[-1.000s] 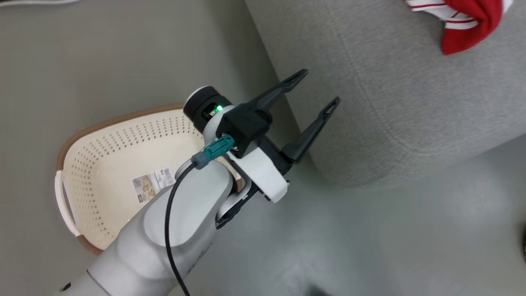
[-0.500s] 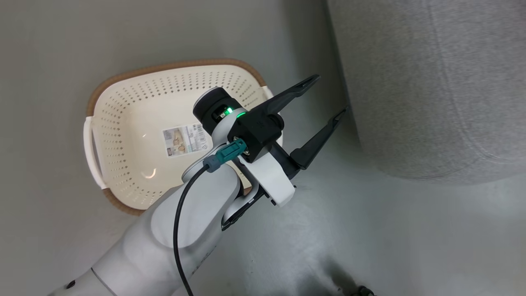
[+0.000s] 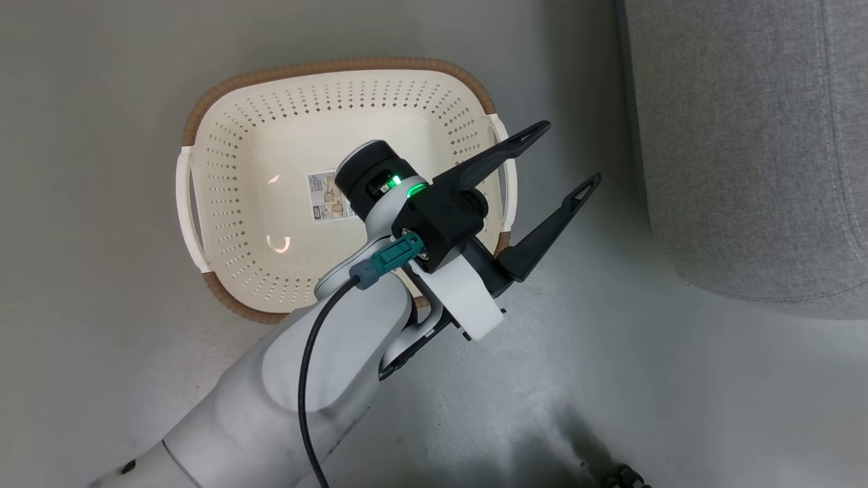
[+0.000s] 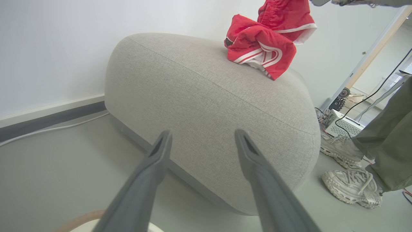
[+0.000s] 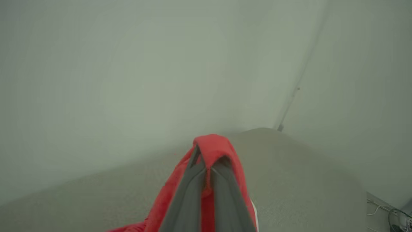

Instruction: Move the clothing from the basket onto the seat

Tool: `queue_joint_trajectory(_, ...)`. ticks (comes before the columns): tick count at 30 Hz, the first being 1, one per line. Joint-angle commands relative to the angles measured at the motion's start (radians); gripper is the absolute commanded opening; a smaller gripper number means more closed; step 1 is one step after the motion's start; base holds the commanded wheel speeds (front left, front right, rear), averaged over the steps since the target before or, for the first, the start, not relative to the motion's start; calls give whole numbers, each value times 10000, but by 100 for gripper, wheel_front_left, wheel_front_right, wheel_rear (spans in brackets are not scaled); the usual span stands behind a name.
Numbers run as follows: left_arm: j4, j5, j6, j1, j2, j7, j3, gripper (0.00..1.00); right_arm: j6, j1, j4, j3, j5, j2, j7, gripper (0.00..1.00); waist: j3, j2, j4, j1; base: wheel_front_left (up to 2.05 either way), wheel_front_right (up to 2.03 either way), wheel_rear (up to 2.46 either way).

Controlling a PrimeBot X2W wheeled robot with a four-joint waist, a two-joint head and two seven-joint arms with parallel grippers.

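Observation:
The cream basket (image 3: 224,135) stands on the floor with nothing in it but a paper label (image 3: 325,200). My left gripper (image 3: 569,154) hangs open and holds nothing, above the basket's right handle, between the basket and the grey seat (image 3: 746,135). In the left wrist view its fingers (image 4: 202,133) point at the seat (image 4: 193,90), where a red garment with white stripes (image 4: 257,48) lies on top. A second red garment (image 4: 286,16) hangs just above it. My right gripper (image 5: 208,161) is shut on red fabric (image 5: 212,145) over the seat (image 5: 289,180).
A person's legs and white shoes (image 4: 351,187) stand right of the seat. Beside them lie a white box with cables (image 4: 344,124). A white cable (image 4: 48,130) runs along the wall's base. The basket's rim (image 4: 80,220) lies under my left fingers.
The head camera has swung left: the basket now sits whole in the middle, the seat has slid to the right edge, and the red clothing has left that view. My left gripper stays open.

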Motion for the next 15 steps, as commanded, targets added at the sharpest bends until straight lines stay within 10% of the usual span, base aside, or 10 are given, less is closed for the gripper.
queue_joint_trajectory(1, -274, 57, -71, -236, -19, -59, 217, 100, 31, -75, -130, 34, 46, -323, -53, 0, 29, 0, 27, 0, 0, 0, 0)
queue_joint_trajectory(10, -276, 90, -71, -173, -78, -59, 422, 100, 31, 1117, 186, 1519, 1882, 633, -53, 0, -176, 0, 104, 0, 0, 0, 0)
queue_joint_trajectory(12, -283, 85, -71, -109, -83, -59, 487, 100, 31, 1675, -252, 2008, 2458, 833, -53, 48, -323, 0, 95, 0, 0, 0, 0)
queue_joint_trajectory(13, -286, 80, -71, -71, -84, -59, 514, 100, 31, 1953, -437, 2216, 2799, 918, -53, 100, -415, 0, 93, 0, 0, 0, 0)
queue_joint_trajectory(15, -304, 67, -71, 21, -88, -59, 572, 100, 31, 2491, -753, 2736, 3472, 1053, -53, 100, -648, 0, 110, 0, 0, 0, 0)
